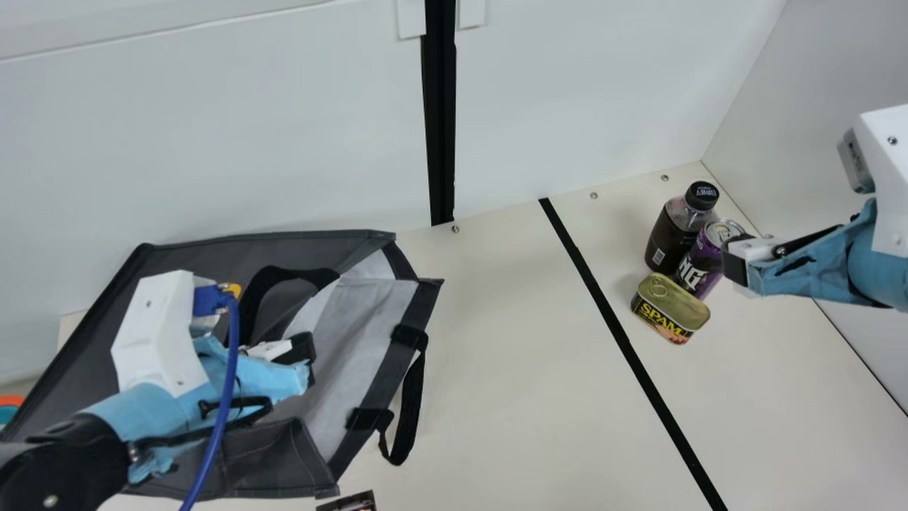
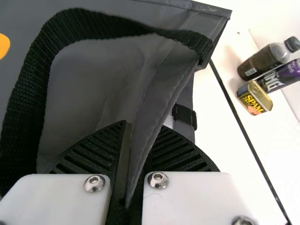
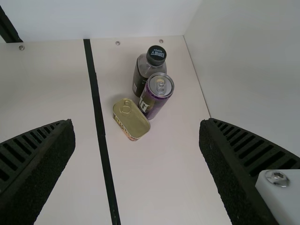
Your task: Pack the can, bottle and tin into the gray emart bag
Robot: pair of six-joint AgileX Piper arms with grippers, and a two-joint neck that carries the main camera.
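In the main view my left gripper (image 1: 306,353) is over the gray bag (image 1: 369,355), which lies on its side with its mouth toward the table's middle. The left wrist view has that gripper (image 2: 143,126) shut on a fold of the bag's edge (image 2: 161,89), beside a black strap. My right gripper (image 1: 736,264) is high above the table at the right. In its wrist view this gripper (image 3: 136,123) stands open, nothing between its fingers. The dark bottle (image 1: 667,238), purple can (image 1: 699,266) and SPAM tin (image 1: 670,311) stand close together, the tin nearest the front.
A black line (image 1: 624,341) crosses the table between bag and goods. White walls (image 1: 567,92) rise behind and at the right. A small dark printed item (image 1: 349,502) lies at the front edge, an orange and teal thing (image 1: 10,406) at far left.
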